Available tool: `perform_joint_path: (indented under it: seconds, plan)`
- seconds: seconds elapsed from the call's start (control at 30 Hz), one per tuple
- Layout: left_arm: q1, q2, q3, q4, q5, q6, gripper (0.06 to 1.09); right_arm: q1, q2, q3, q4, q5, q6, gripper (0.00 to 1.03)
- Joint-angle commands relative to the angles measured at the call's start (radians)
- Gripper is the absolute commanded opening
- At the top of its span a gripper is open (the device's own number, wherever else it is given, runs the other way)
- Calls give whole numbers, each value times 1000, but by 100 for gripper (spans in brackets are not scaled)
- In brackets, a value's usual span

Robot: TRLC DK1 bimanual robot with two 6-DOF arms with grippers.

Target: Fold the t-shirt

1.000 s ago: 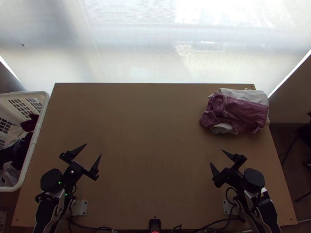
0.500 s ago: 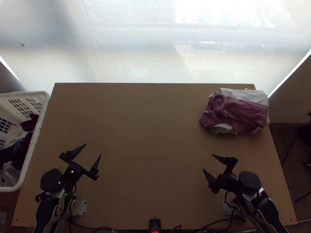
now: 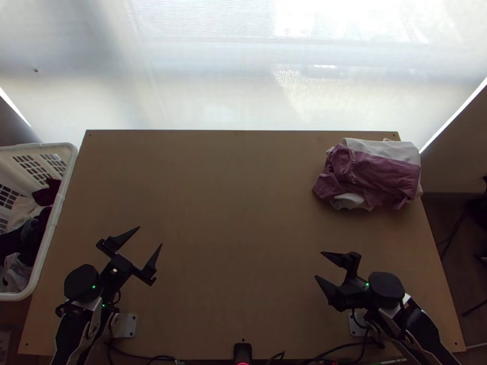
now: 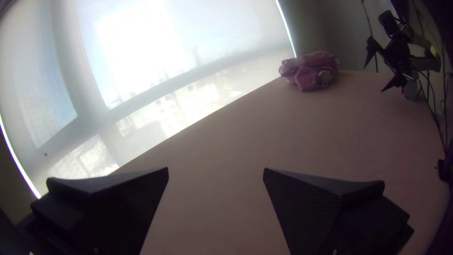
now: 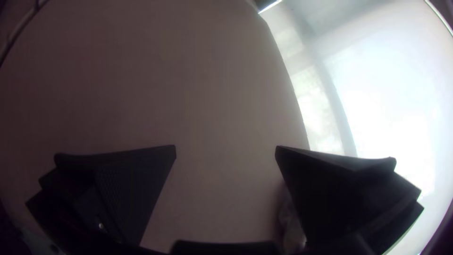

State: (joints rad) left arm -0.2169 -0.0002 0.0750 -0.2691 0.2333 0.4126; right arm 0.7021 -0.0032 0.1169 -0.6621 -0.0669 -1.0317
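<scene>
Top view: clothes [image 3: 27,243] in basket [image 3: 70,157]

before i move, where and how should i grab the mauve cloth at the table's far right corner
I'd pinch the mauve cloth by its loose corner, coming in low from the middle of the table: that corner juts out that way, while the rest looks bulky and bunched.

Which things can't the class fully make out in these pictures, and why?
Basket: cut off by the top view's left edge.
Clothes inside: top view; overlapping pieces hide their shapes.
Pink and white cloth pile: top view; upper layers hide those beneath.
Pale shape: right wrist view; blurred, partly behind the fingers.
</scene>
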Motion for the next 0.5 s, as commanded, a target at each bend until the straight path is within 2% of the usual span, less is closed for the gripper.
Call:
perform_joint_path:
  seconds: [0.0,0.23,0.33,0.47]
  plan:
    - [-42,0,2,-10,67,-6,104,48,0,1,-65,7,-84,98]
    - [-75,0,2,-12,67,6,104,30,0,3,-64,10,-113,98]
    - [-53,-1,3,-21,67,51,104,-13,0,3,-62,10,-133,98]
    - [-4,-1,6,-16,67,54,104,-90,-1,4,-57,10,-169,98]
